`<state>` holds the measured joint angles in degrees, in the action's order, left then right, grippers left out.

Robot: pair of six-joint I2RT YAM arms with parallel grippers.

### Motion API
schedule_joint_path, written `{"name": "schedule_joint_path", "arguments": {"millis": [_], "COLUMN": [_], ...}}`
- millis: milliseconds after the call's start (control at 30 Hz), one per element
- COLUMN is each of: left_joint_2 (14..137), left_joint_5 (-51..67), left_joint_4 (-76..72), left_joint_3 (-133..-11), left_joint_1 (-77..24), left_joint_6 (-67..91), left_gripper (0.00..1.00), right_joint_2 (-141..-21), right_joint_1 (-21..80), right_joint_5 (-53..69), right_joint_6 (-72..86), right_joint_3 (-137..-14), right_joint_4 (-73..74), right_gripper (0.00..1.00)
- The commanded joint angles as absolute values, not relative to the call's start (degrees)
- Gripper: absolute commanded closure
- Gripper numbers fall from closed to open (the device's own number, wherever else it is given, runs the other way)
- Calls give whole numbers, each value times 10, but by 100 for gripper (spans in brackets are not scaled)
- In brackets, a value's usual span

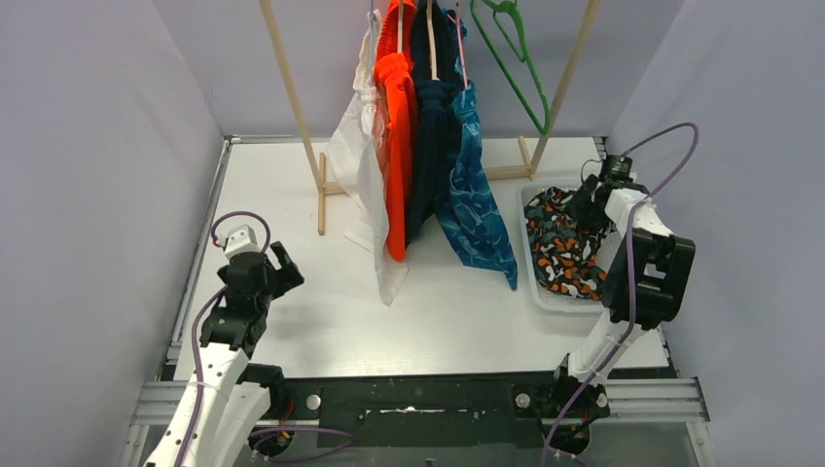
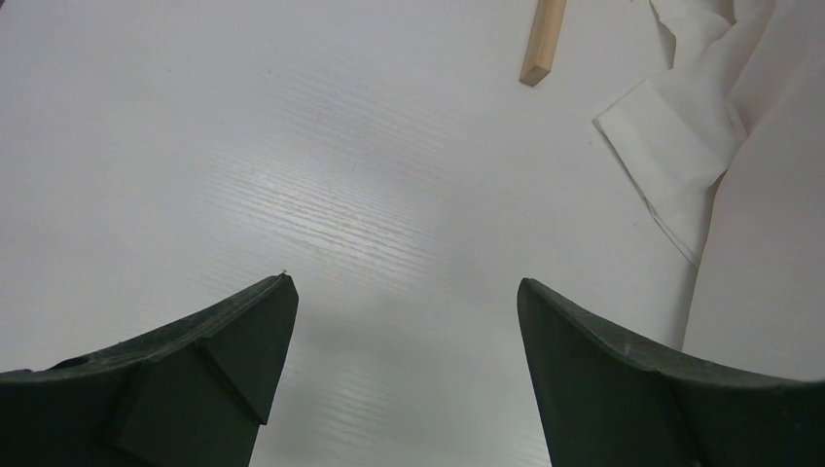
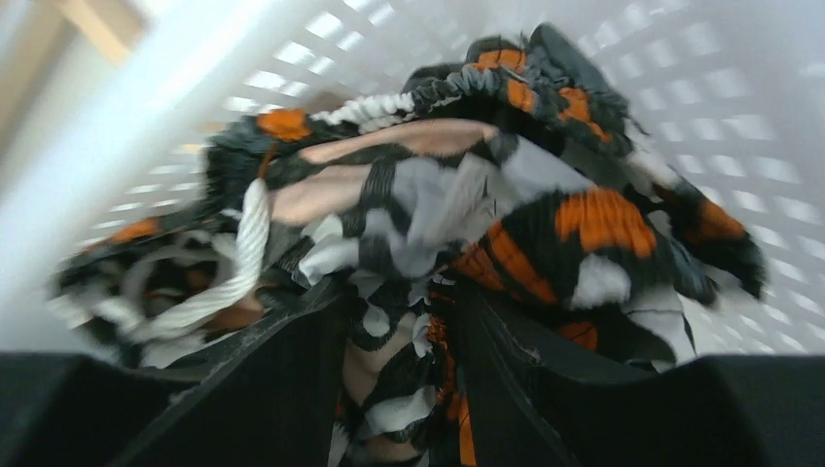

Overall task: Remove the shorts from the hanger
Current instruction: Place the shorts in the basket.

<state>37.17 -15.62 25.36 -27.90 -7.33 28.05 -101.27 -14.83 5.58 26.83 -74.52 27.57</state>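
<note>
Four pairs of shorts hang on the rack: white (image 1: 362, 165), bright orange (image 1: 397, 146), dark navy (image 1: 433, 146) and blue leaf-patterned (image 1: 477, 204). The black-orange-white camouflage shorts (image 1: 564, 248) lie bunched in a white basket (image 1: 545, 297) at the right. My right gripper (image 1: 589, 209) is down in the basket, and in the right wrist view (image 3: 404, 321) it is opening over the camouflage shorts (image 3: 584, 214). My left gripper (image 1: 282, 268) is open and empty over bare table at the left (image 2: 404, 292). The white shorts' hem (image 2: 681, 126) lies ahead of it to the right.
A wooden rack (image 1: 292, 88) stands at the back, and the end of its foot (image 2: 542, 39) shows in the left wrist view. An empty green hanger (image 1: 516, 58) hangs at the rack's right end. The basket's lattice wall (image 3: 681, 88) surrounds the right gripper. Grey walls close in both sides.
</note>
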Motion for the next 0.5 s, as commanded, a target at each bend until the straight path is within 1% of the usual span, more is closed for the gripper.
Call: {"name": "schedule_joint_path", "arguments": {"millis": [0, 133, 267, 333, 367, 400, 467], "left_joint_2": [367, 366, 365, 366, 367, 368, 370], "left_joint_5": [-153, -152, -153, -153, -152, -152, -151], "left_joint_4": [220, 219, 219, 219, 219, 219, 221], "left_joint_3": [-299, -299, -299, -299, -299, -300, -301], "left_joint_1": [-68, -68, -67, -66, -67, -67, -67], "left_joint_6": [277, 277, 276, 277, 277, 276, 276], "left_gripper": [15, 15, 15, 15, 15, 15, 15], "right_joint_2": [-1033, -985, -921, -879, -856, -830, -779], "right_joint_1": [-131, -112, -95, -90, -90, -90, -91], "right_joint_5": [35, -10, -50, -68, -67, -57, -34], "right_joint_6": [243, 236, 234, 237, 239, 238, 229], "right_joint_3": [-809, -837, -825, -794, -772, -748, -696], "right_joint_4": [325, 337, 348, 341, 331, 307, 269], "right_gripper": [52, 40, 31, 27, 23, 17, 10]}}
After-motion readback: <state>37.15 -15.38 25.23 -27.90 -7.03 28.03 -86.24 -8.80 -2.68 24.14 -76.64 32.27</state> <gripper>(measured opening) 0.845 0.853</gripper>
